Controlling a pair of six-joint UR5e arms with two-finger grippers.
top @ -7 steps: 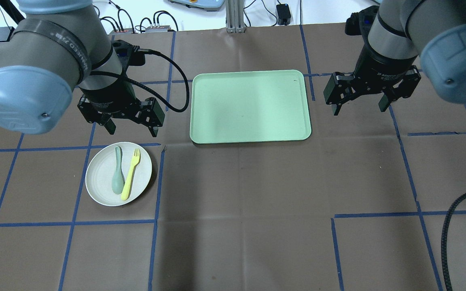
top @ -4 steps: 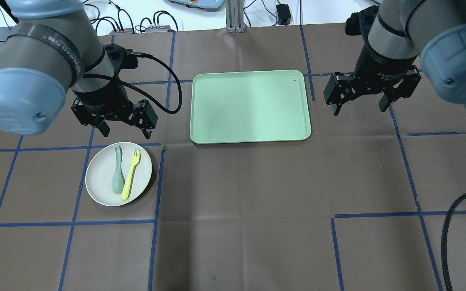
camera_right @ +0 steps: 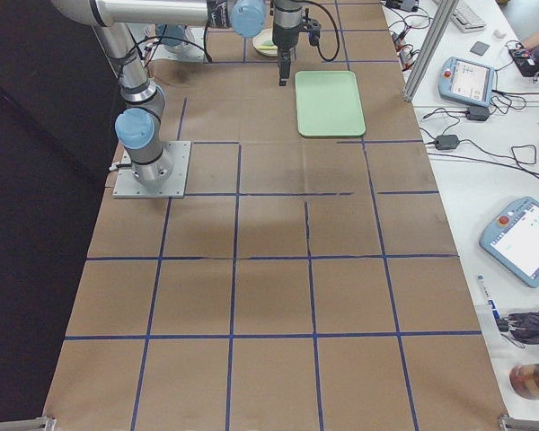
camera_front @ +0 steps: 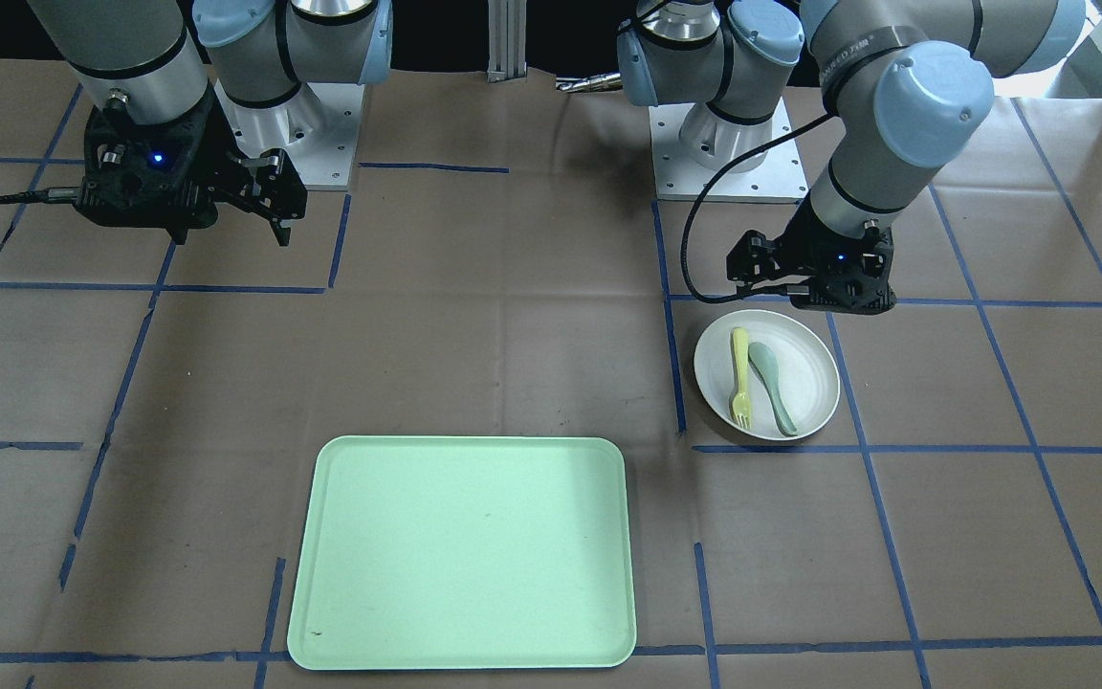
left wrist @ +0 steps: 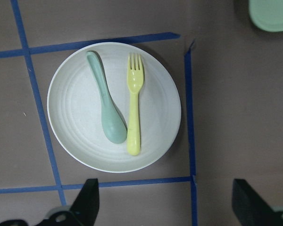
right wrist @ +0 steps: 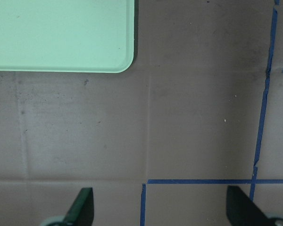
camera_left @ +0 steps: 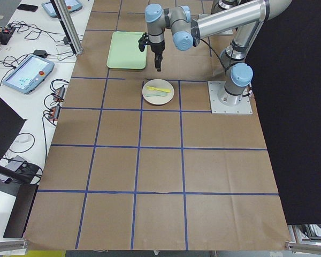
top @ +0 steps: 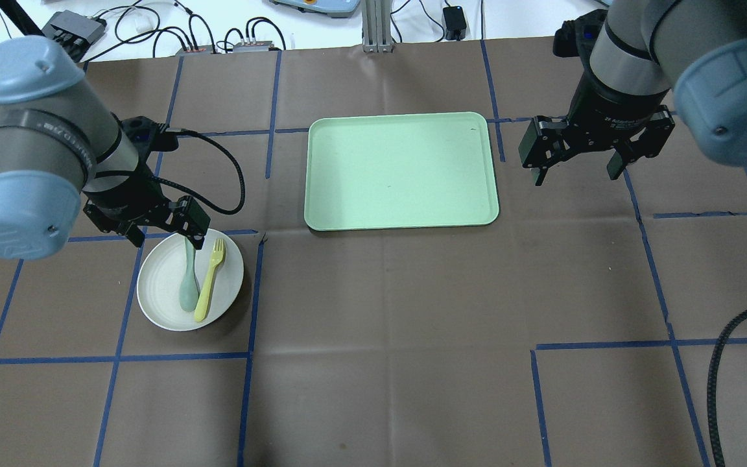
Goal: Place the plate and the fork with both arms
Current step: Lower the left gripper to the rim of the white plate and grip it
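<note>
The off-white plate (top: 159, 285) lies on the table's left side, but on the right in the front-facing view (camera_front: 811, 368); it also shows in the left wrist view (left wrist: 75, 117). On it lie the yellow fork (top: 209, 280) (camera_front: 739, 368) (left wrist: 134, 103) and a grey-green spoon (top: 188, 279) (left wrist: 106, 101), side by side. My left gripper (top: 166, 237) (camera_front: 814, 304) (left wrist: 167, 202) is open and empty, hovering above the plate without touching it. My right gripper (top: 576, 174) (camera_front: 231, 230) (right wrist: 160, 207) is open and empty above bare table, right of the tray.
A mint-green rectangular tray (top: 402, 170) (camera_front: 463, 552) lies at the table's middle, beyond the plate, with nothing on it. Its corner shows in the right wrist view (right wrist: 61, 33). Blue tape lines cross the brown table cover. A black cable (top: 714, 383) hangs at the right.
My left arm has swung toward me and lower, bringing its open gripper from beside the tray to over the plate. The right arm, plate, fork and spoon have not moved.
</note>
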